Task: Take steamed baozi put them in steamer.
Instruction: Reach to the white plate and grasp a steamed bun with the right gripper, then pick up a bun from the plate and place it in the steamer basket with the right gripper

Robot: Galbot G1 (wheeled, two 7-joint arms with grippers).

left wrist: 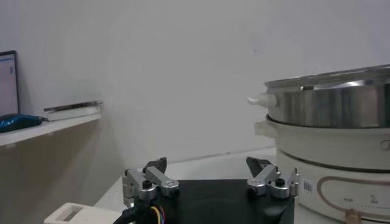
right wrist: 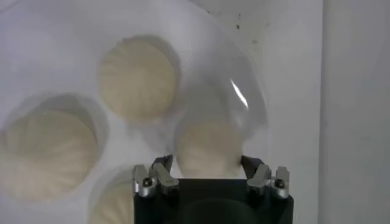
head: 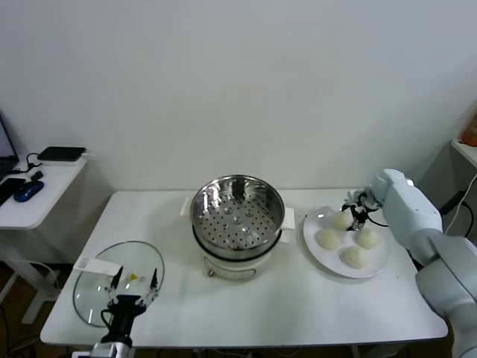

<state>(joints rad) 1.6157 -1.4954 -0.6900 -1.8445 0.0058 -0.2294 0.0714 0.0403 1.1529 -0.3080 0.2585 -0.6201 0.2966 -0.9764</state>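
Several cream-white baozi lie on a round white plate to the right of the steamer, a shiny perforated steel basket on a white pot base, which holds nothing. My right gripper is down at the back part of the plate. In the right wrist view it straddles one baozi, still open, with its fingers close against the bun's sides. That bun rests on the plate near its rim. My left gripper waits open at the front left.
A flat glass lid with a white handle lies under the left gripper near the table's front-left edge. A side table with a blue mouse and black box stands at the left. The table's right edge is just past the plate.
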